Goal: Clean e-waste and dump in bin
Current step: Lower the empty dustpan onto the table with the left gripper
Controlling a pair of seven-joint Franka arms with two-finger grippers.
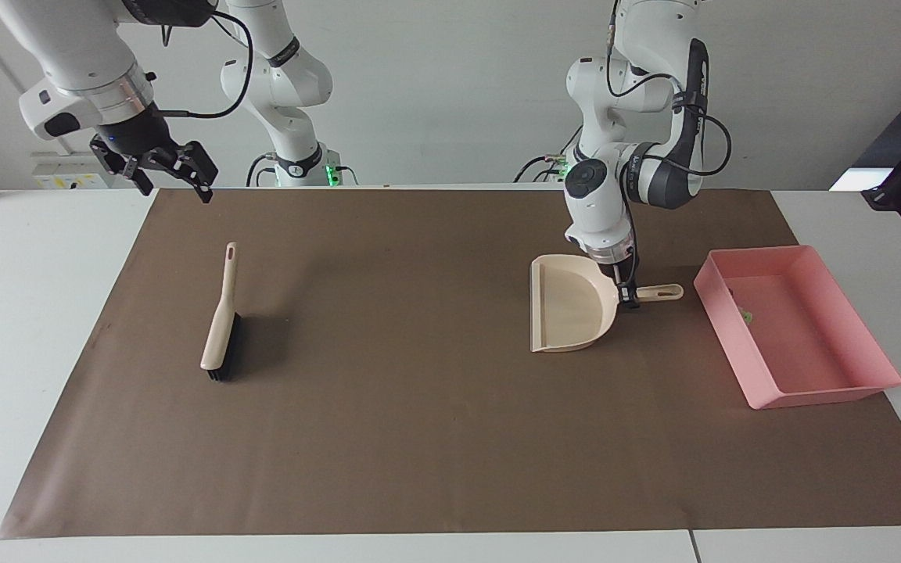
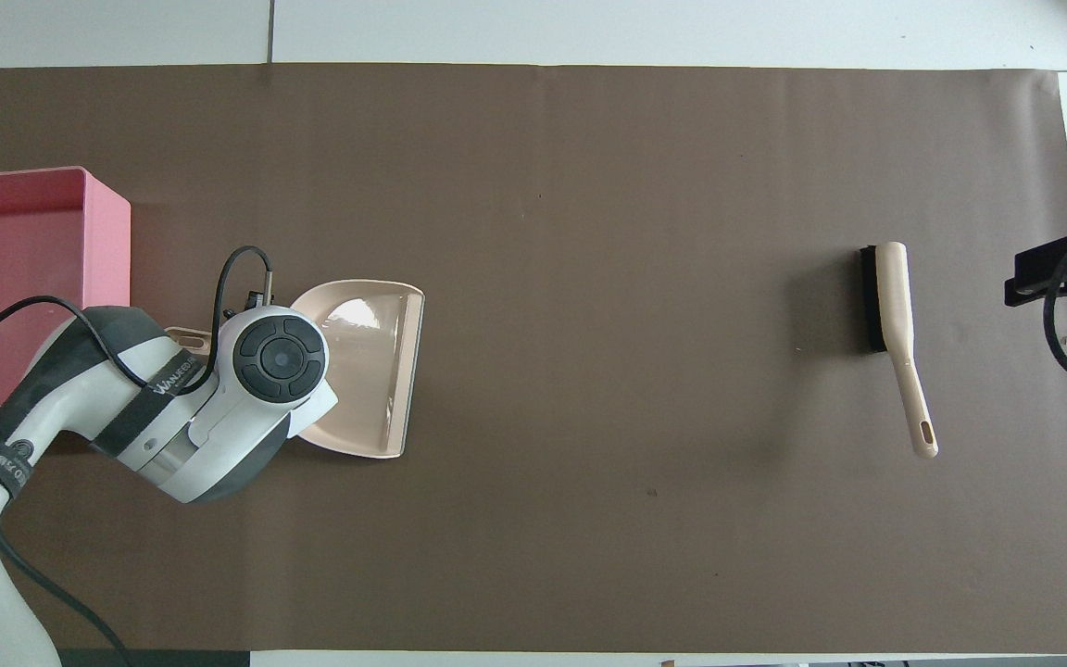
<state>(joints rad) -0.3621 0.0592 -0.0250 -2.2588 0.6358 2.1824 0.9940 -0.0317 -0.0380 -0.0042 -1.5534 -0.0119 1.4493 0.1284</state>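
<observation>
On the brown mat (image 1: 419, 438) that covers my worktop (image 1: 36, 313), toward my left arm's end, my left fingers (image 1: 629, 299) are clamped tight on the handle of the beige dustpan (image 1: 568, 313), just where the handle meets the pan. The dustpan sits low on the mat, its open mouth turned toward my right arm's end and its handle pointing at the pink bin (image 1: 849, 387). From overhead, my left wrist covers the handle and part of the dustpan (image 2: 371, 361).

The bin lies beside the dustpan, apart from it, at the edge of the mat at my left arm's end. Inside it, by the wall nearest the dustpan, I can make out a small green-tipped scrap of e-waste (image 1: 745, 317); the dark piece I cannot pick out with any certainty. Overhead, only part of the bin (image 2: 107, 241) shows.

My right fingers (image 1: 173, 173) hang spread wide and empty in the air over the mat's edge at my right arm's end. The brush (image 1: 220, 328) lies flat on the mat, its handle toward me, bristles turned toward the dustpan, well apart from it.
</observation>
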